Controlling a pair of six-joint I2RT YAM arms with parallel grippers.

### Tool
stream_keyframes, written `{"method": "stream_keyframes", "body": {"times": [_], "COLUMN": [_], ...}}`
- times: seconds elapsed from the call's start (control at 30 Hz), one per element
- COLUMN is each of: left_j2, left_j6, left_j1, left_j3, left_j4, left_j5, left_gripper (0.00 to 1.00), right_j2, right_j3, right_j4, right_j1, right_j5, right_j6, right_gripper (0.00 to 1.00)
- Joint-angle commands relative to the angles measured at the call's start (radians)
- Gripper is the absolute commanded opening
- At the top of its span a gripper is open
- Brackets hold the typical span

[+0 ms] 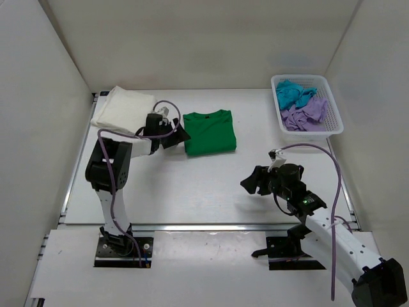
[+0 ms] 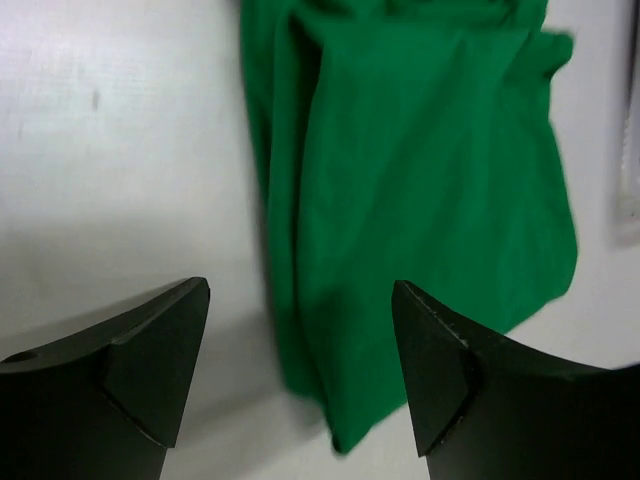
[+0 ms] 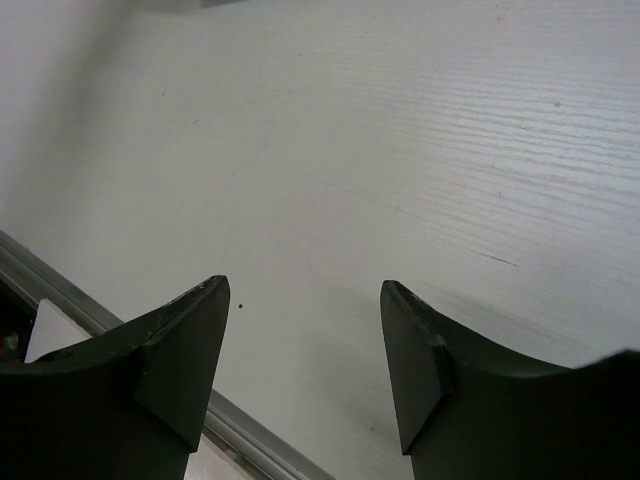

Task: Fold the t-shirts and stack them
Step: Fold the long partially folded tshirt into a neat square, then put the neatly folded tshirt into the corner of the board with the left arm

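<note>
The folded bright green cloth t-shirt (image 1: 209, 133) lies mid-frame on the white table (image 1: 192, 192). The left pincer (image 1: 171, 132) is released and empty at its left edge. A folded cream-white t-shirt (image 1: 123, 107) sits upper left. A crumpled teal t-shirt (image 1: 293, 93) and a lilac t-shirt (image 1: 305, 115) fill the white plastic lattice basket (image 1: 333, 123) upper right. The right pincer (image 1: 255, 181), lower right, hangs released.
</note>
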Motion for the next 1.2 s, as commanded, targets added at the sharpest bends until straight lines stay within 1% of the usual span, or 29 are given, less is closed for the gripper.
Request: {"method": "stream_keyframes", "body": {"times": [0.0,0.1,0.13,0.17,0.27,0.3,0.33,0.37,0.4,0.43,0.47,0.53,0.57,0.63,0.7,0.73,0.77,0.83,0.9,0.97,1.0,1.03,1.07,1.1,1.17], "left_j2": [0.063,0.158,0.172,0.206,0.267,0.284,0.286,0.296,0.293,0.292,0.281,0.275,0.274,0.267,0.252,0.243,0.240,0.234,0.234,0.237,0.234,0.237,0.232,0.229,0.208], "left_j6": [0.005,0.080,0.084,0.085,0.059,0.036,0.022,0.000,-0.023,-0.050,-0.061,-0.121,-0.133,-0.150,-0.138,-0.120,-0.104,-0.048,-0.021,-0.012,-0.006,0.002,0.003,0.002,-0.017], "left_j1": [-0.012,-0.061,-0.069,-0.081,-0.096,-0.095,-0.099,-0.101,-0.104,-0.104,-0.102,-0.102,-0.102,-0.098,-0.101,-0.092,-0.098,-0.073,-0.037,0.037,0.051,0.090,0.133,0.151,0.242], "left_j3": [0.136,0.282,0.302,0.336,0.374,0.385,0.377,0.364,0.353,0.342,0.321,0.314,0.327,0.376,0.441,0.499,0.532,0.662,0.749,0.830,0.871,0.909,0.929,0.928,0.908], "left_j4": [-0.057,-0.154,-0.182,-0.185,-0.176,-0.158,-0.126,-0.101,-0.063,-0.012,0.041,0.082,0.091,0.093,0.059,0.021,-0.033,-0.114,-0.188,-0.268,-0.294,-0.311,-0.325,-0.331,-0.316], "left_j5": [-0.019,-0.079,-0.091,-0.089,-0.073,-0.051,-0.021,-0.017,-0.011,0.004,0.018,0.035,0.042,0.065,0.068,0.064,0.059,0.053,0.056,0.078,0.075,0.079,0.079,0.082,0.092], "left_gripper": [0.85,0.87,0.87,0.88,0.86,0.84,0.83,0.78,0.69,0.63,0.54,0.29,0.24,0.11,0.04,0.00,0.00,0.00,0.00,0.00,0.00,0.00,0.00,0.00,0.00], "right_j2": [-0.021,-0.028,-0.031,-0.034,-0.038,-0.041,-0.036,-0.036,-0.034,-0.028,-0.024,-0.015,-0.013,-0.001,0.001,0.001,-0.001,0.008,0.021,0.037,0.033,0.033,0.039,0.042,0.039], "right_j3": [-0.007,-0.001,-0.003,-0.001,0.010,0.010,0.007,0.007,0.004,0.000,0.002,-0.010,-0.009,-0.013,-0.016,-0.022,-0.021,-0.021,-0.018,-0.007,-0.007,-0.007,-0.007,-0.010,-0.009], "right_j4": [0.033,0.034,0.039,0.040,0.042,0.045,0.050,0.044,0.053,0.056,0.056,0.062,0.065,0.071,0.063,0.071,0.073,0.077,0.086,0.088,0.091,0.090,0.090,0.096,0.096], "right_j1": [-0.001,-0.014,-0.026,-0.030,-0.058,-0.061,-0.079,-0.083,-0.083,-0.086,-0.089,-0.084,-0.080,-0.078,-0.081,-0.084,-0.090,-0.104,-0.110,-0.126,-0.124,-0.123,-0.126,-0.124,-0.130], "right_j5": [-0.017,-0.026,-0.019,-0.038,-0.062,-0.069,-0.074,-0.079,-0.086,-0.089,-0.092,-0.092,-0.086,-0.091,-0.089,-0.095,-0.094,-0.114,-0.129,-0.141,-0.145,-0.149,-0.154,-0.151,-0.163], "right_j6": [0.011,0.012,0.009,0.008,0.011,0.006,0.008,0.008,0.011,0.015,0.012,0.014,0.014,0.015,0.017,0.015,0.012,0.014,0.012,0.014,0.018,0.018,0.011,0.014,0.018], "right_gripper": [0.59,0.60,0.59,0.59,0.59,0.60,0.60,0.59,0.59,0.59,0.59,0.59,0.59,0.59,0.60,0.59,0.60,0.59,0.59,0.59,0.59,0.59,0.59,0.59,0.59]}}
